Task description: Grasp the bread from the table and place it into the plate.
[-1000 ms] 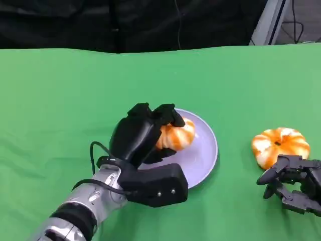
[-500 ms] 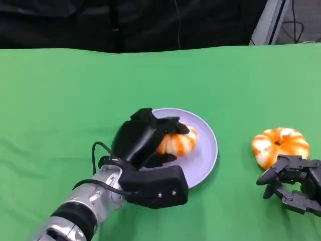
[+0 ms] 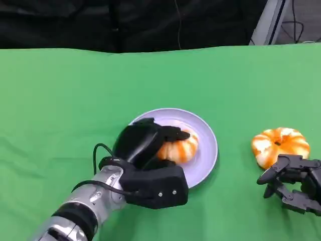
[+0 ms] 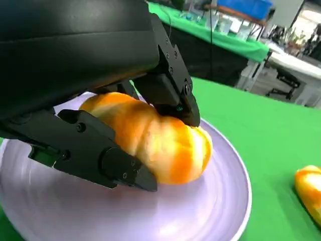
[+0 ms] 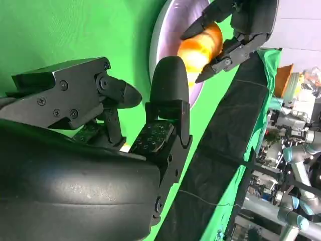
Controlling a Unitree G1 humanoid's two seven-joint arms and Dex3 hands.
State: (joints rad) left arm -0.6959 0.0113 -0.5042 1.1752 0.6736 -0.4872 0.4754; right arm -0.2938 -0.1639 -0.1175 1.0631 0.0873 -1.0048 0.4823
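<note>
Green-covered table, lavender plate near its middle, orange-and-white bread lying well right of it

1. We see bright, even light on the green counter, with soft shadows.
2. We note pale glare on the plate.
3. Our wrist views blur the background; the near black fingers look sharp.

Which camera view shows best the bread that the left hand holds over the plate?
The left wrist view: the bread is large and close there, between the left hand's fingers. The head view shows it half hidden behind the left hand. The right wrist view shows it small and far.
</note>
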